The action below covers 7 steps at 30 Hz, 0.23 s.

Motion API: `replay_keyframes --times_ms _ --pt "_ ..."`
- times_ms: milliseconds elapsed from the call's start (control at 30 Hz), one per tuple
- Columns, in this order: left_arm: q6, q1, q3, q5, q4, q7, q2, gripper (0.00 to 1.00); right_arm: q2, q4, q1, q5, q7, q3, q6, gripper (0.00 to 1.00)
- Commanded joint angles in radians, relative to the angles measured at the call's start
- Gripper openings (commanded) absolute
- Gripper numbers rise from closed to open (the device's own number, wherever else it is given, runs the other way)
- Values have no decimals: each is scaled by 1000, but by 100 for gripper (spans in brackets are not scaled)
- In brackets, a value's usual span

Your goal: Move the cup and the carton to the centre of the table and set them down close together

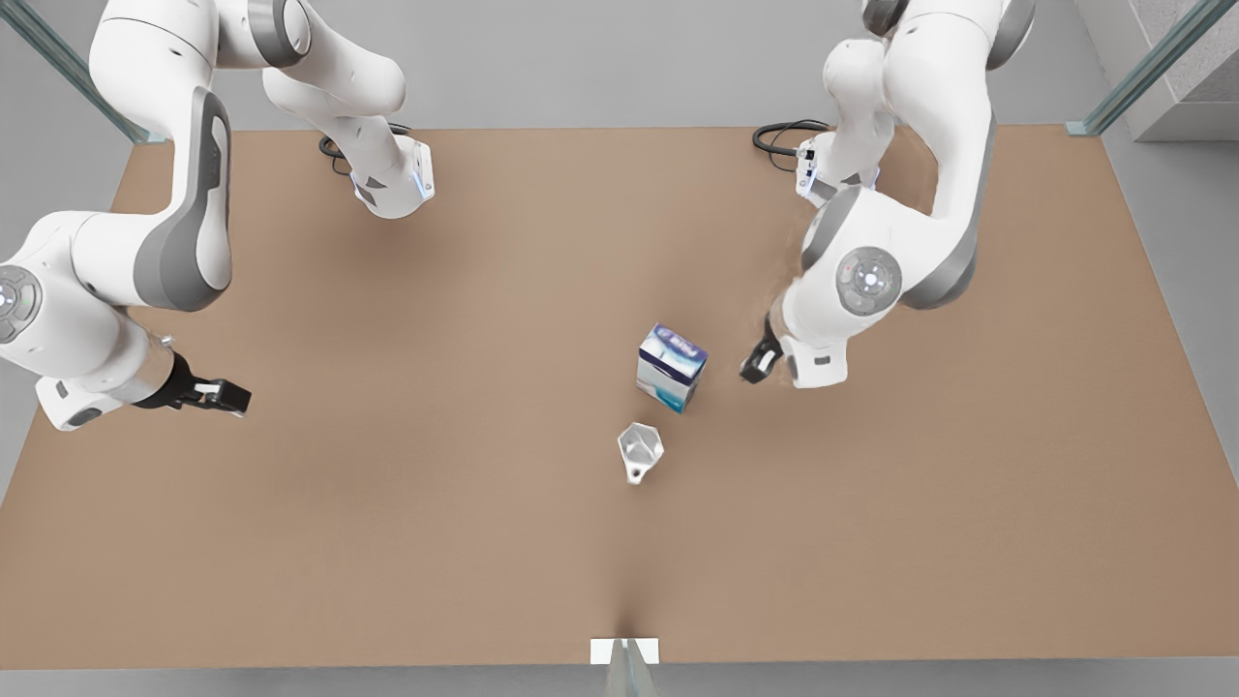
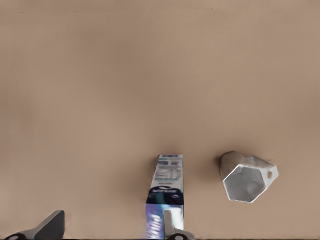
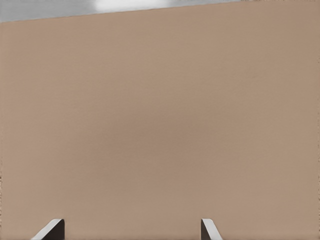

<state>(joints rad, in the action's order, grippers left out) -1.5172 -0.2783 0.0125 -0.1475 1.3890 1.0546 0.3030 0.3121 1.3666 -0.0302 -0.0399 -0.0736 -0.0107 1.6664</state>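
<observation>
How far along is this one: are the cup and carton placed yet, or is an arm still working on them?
Looks essentially done: the carton and cup stand upright, close together but apart, near the middle of the table. Nothing is in hand. The left gripper is open beside the carton, not touching it; the right gripper waits open, far off at the front view's left. Left, at most: pulling the left arm away.

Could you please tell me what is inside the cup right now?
The cup stands upright on the table beside the carton, mouth open. Only its pale shiny inside shows; nothing visible sits in it.
</observation>
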Motion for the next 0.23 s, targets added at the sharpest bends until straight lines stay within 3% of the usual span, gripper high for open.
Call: replay_keyframes --times_ms 0,67,200 --pt "19 51 38 25 -19 -351 -2 100 1 0 1 0 0 0 -1 100" --pt "8 221 55 117 -48 -1013 -2 100 1 0 1 0 0 0 1 100" --pt "-15 238 47 192 -53 -1091 -30 100 2 -1 3 2 0 0 3 100"
